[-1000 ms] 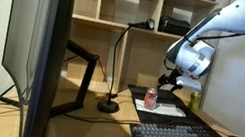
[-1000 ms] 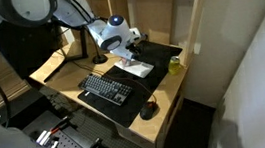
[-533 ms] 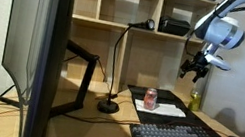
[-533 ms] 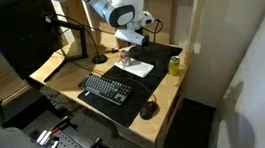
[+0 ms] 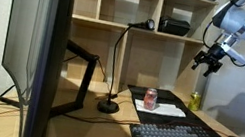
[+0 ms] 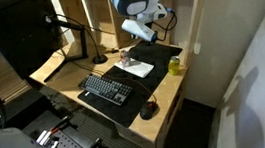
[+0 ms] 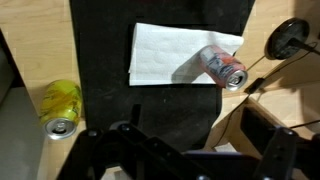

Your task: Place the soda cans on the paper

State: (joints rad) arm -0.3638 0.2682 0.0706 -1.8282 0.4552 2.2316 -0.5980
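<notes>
Two soda cans show in the wrist view: the pink-red can (image 7: 222, 67) on the paper (image 7: 165, 55) at its corner, the yellow-green can (image 7: 60, 105) off it at the black mat (image 7: 110, 60) edge. The gripper (image 7: 185, 160) is spread and empty. Reaching the yellow-green can so near the side panel (image 7: 8, 60) risks toppling it. In both exterior views the gripper (image 5: 208, 61) (image 6: 143, 31) has risen well clear of the pink-red can since a second ago.

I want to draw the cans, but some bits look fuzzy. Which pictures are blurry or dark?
Wrist view: the pink can and the yellow can look slightly smeared, and the gripper is a dark blur along the bottom. Exterior view: the monitor up close is just a big dark shape.
</notes>
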